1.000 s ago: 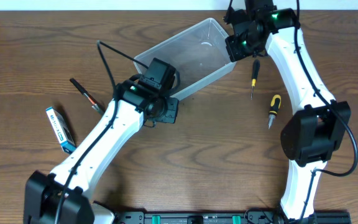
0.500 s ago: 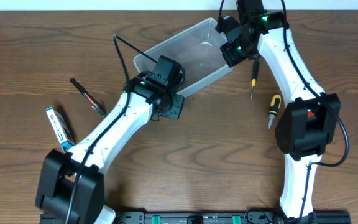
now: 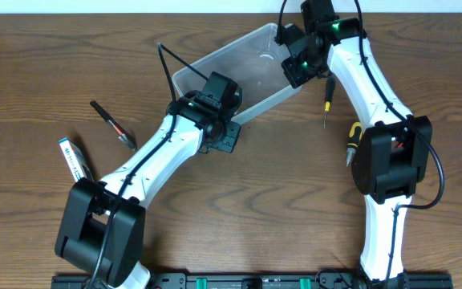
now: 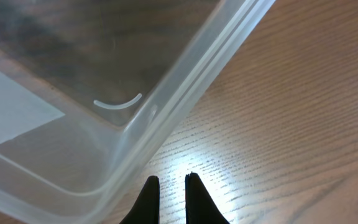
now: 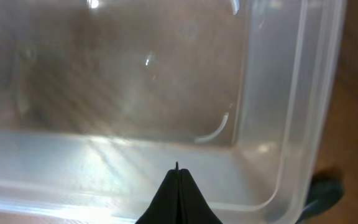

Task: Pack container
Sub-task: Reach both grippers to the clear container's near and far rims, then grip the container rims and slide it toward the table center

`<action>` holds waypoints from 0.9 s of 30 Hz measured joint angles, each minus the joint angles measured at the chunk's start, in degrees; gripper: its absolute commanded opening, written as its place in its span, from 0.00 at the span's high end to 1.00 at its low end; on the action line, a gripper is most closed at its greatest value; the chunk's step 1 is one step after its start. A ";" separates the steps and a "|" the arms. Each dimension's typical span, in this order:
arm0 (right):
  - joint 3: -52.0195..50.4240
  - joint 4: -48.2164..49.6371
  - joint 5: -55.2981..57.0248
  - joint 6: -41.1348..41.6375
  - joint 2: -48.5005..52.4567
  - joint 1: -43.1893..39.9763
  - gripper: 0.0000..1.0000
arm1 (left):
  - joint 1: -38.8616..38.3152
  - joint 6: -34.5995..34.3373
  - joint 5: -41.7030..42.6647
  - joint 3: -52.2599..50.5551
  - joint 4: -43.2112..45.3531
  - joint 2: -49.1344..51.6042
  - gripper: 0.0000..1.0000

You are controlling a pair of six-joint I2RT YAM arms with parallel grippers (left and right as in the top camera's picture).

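The container is a clear rectangular tub lying diagonally at the back of the table, with nothing visible inside. My left gripper sits just outside its near long wall. In the left wrist view the gripper is shut, holds nothing, and hovers over bare wood beside the tub's rounded rim. My right gripper is at the tub's right end. Its fingers are pressed shut with nothing between them, above the rim, looking down into the tub.
A black-handled screwdriver and a yellow-and-black screwdriver lie right of the tub, close to the right arm. A thin black-and-red tool and a blue-and-white box lie at the left. A black cable arches over the tub's left end.
The left arm has swung right and down toward the tub's near wall. The right gripper has moved left over the tub's right end. Both stayed shut.
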 measured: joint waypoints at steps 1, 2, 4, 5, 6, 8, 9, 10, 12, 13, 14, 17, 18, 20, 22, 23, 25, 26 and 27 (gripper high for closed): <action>0.02 -1.46 0.00 0.00 0.00 0.02 0.99 | 0.00 0.00 0.00 0.00 0.26 0.04 0.94; 0.02 -2.47 0.00 0.02 0.00 0.04 0.99 | 0.00 0.00 0.00 0.00 0.59 0.15 0.94; 0.07 -4.87 0.02 0.02 0.00 0.13 0.99 | 0.00 0.00 -0.02 0.00 1.18 0.33 0.94; 0.07 -5.92 0.04 0.02 0.00 0.22 0.99 | 0.00 0.02 -0.02 0.00 1.27 0.37 0.94; 0.07 -6.73 0.04 0.02 0.00 0.26 0.99 | 0.00 0.02 -0.02 0.00 1.36 0.39 0.94; 0.09 -8.28 0.04 0.02 0.00 0.39 0.99 | 0.00 0.07 -0.02 0.00 2.12 0.44 0.94; 0.09 -9.31 0.04 0.02 0.00 0.42 0.99 | 0.00 0.11 -0.02 0.00 2.64 0.44 0.94; 0.09 -10.16 0.07 0.02 0.00 0.42 0.99 | 0.00 0.17 -0.07 0.00 2.93 0.44 0.94; 0.09 -11.43 0.07 0.02 0.00 0.42 0.99 | 0.00 0.22 -0.26 0.00 3.82 0.44 0.94; 0.09 -12.07 0.09 0.02 0.00 0.42 0.99 | 0.00 0.22 -0.46 0.00 4.11 0.44 0.94; 0.09 -12.44 0.09 0.02 0.00 0.42 0.99 | 0.00 0.22 -0.70 0.00 4.22 0.44 0.94; 0.09 -13.22 0.09 0.02 0.00 0.42 0.99 | 0.00 0.22 -1.95 0.00 4.24 0.44 0.94; 0.09 -13.64 0.09 0.02 0.00 0.42 0.99 | 0.00 0.22 -2.36 0.00 4.24 0.46 0.94; 0.09 -14.64 0.09 0.02 0.00 0.42 0.99 | 0.00 0.22 -3.23 0.00 4.24 0.44 0.94; 0.09 -15.93 0.11 0.02 0.00 0.44 0.99 | 0.00 0.22 -3.69 0.00 4.26 0.46 0.94; 0.09 -16.52 0.13 0.02 0.00 0.48 0.99 | 0.00 0.22 -3.89 0.00 4.26 0.46 0.94; 0.09 -17.44 0.13 0.02 0.00 0.61 0.99 | 0.04 0.22 -4.17 0.00 4.28 0.46 0.94; 0.09 -17.79 0.13 0.02 0.00 0.70 0.99 | 0.07 0.22 -4.35 0.00 4.26 0.46 0.94; 0.09 -18.18 0.15 0.02 0.00 0.87 0.99 | 0.17 0.22 -4.50 0.00 4.28 0.44 0.94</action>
